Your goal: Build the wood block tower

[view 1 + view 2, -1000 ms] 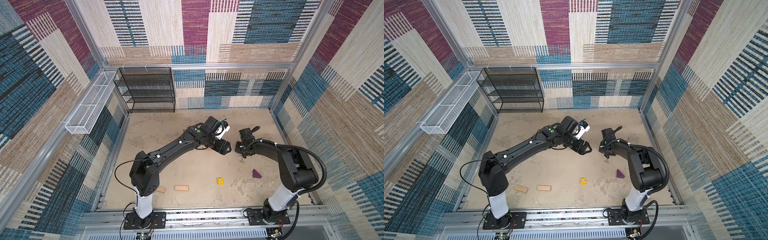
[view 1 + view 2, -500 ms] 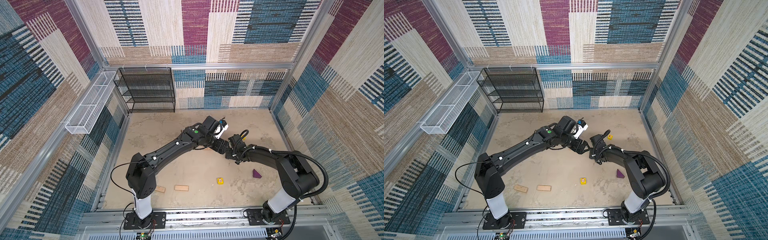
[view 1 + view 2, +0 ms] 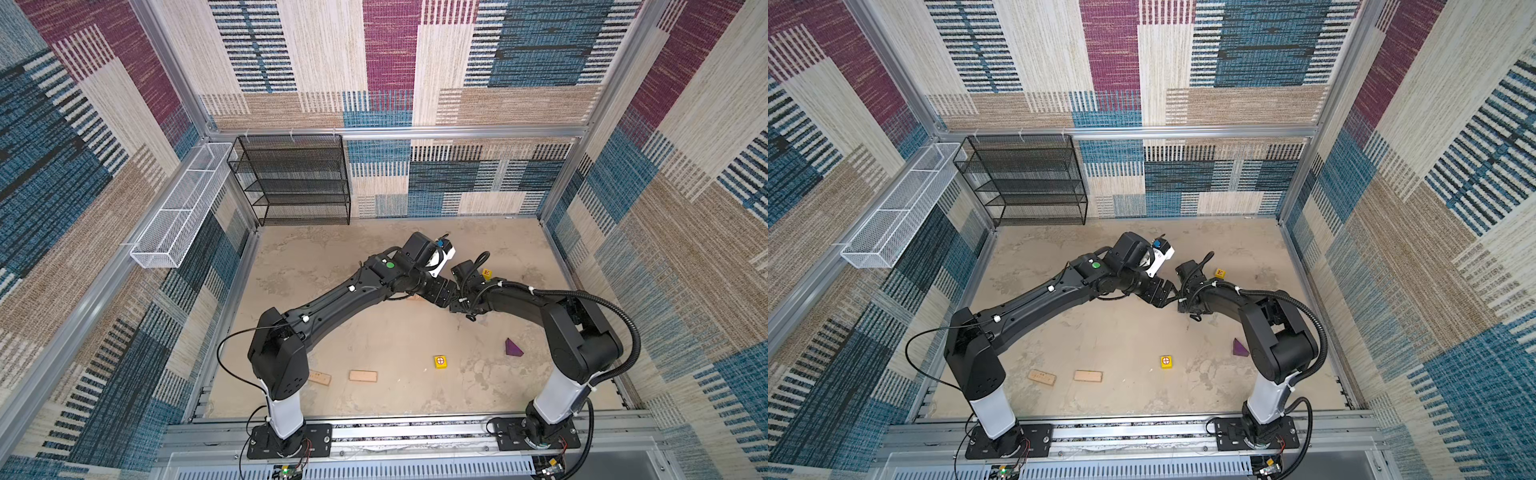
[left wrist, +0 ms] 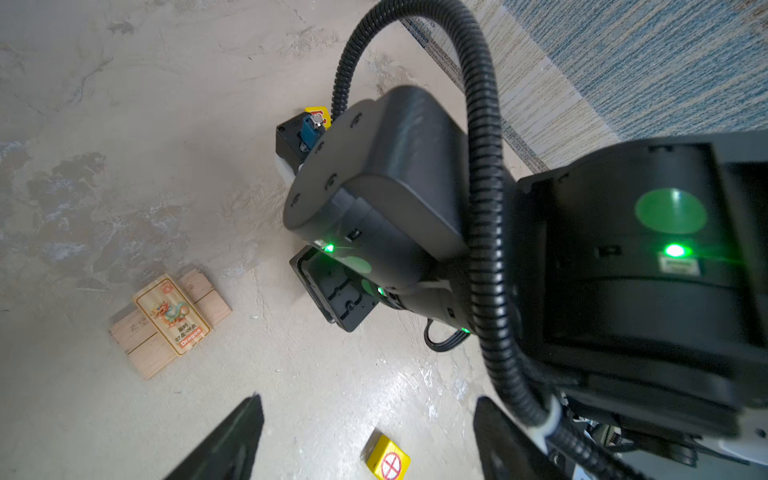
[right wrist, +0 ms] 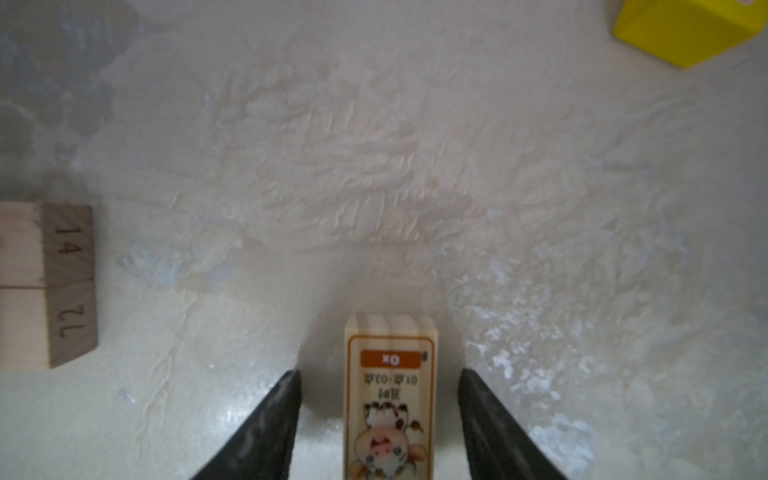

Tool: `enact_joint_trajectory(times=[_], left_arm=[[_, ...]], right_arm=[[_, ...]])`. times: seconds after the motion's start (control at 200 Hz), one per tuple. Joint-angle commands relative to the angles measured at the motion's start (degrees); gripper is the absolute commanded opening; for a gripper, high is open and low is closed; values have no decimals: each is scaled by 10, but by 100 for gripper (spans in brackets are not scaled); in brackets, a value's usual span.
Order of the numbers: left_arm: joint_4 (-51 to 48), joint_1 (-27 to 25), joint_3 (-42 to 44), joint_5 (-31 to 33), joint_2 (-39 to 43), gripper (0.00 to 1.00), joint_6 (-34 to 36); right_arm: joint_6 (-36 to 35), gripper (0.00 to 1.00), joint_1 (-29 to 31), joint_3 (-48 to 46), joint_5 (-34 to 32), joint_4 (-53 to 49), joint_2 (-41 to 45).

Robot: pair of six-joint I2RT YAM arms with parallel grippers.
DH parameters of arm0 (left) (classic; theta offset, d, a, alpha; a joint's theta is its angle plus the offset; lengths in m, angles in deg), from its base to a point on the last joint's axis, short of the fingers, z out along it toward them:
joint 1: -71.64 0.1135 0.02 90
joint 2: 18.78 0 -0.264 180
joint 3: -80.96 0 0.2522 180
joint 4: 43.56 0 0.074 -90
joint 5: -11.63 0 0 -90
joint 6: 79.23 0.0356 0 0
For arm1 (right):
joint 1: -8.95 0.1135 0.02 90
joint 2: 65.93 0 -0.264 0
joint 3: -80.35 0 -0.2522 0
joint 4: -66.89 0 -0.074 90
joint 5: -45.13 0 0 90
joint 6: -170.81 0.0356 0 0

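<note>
The tower's base shows in the left wrist view: two tan planks side by side with a dragon-print plank [image 4: 170, 322] crossed on top. My left gripper [image 4: 370, 440] hangs open above the floor, and a yellow cube [image 4: 388, 461] lies below it. My right gripper [image 5: 378, 372] is open around an ox-print plank [image 5: 390, 399], with a gap on each side. The ends of the two base planks [image 5: 68, 286] sit off to one side. In both top views the grippers meet mid-table, a second yellow cube [image 3: 487, 274] lies behind them, and a purple wedge [image 3: 513, 347] lies at the right.
Two loose planks [image 3: 320, 378] [image 3: 363, 376] lie near the front edge by the left arm's base. A black mesh shelf [image 3: 297, 178] stands at the back left, with a white wire basket [image 3: 178, 208] on the left wall. The right arm's hose [image 4: 486, 208] crosses the left wrist view.
My right gripper has moved left to meet the left gripper, uncovering the lettered yellow cube behind it, and its jaws have opened. The left arm has barely shifted.
</note>
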Motion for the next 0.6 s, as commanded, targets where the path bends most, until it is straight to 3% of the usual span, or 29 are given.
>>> enact_joint_trajectory(times=[0.0, 0.185, 0.366, 0.596], left_arm=[[14, 0, 2, -1, 7, 84, 2], [27, 0, 16, 19, 28, 84, 0], [43, 0, 33, 43, 50, 85, 4], [43, 0, 34, 38, 50, 85, 3]], right_arm=[[36, 63, 2, -8, 84, -34, 4], [70, 60, 2, -26, 138, -33, 37], [92, 49, 1, -40, 167, -24, 62], [87, 49, 2, -45, 199, 17, 66]])
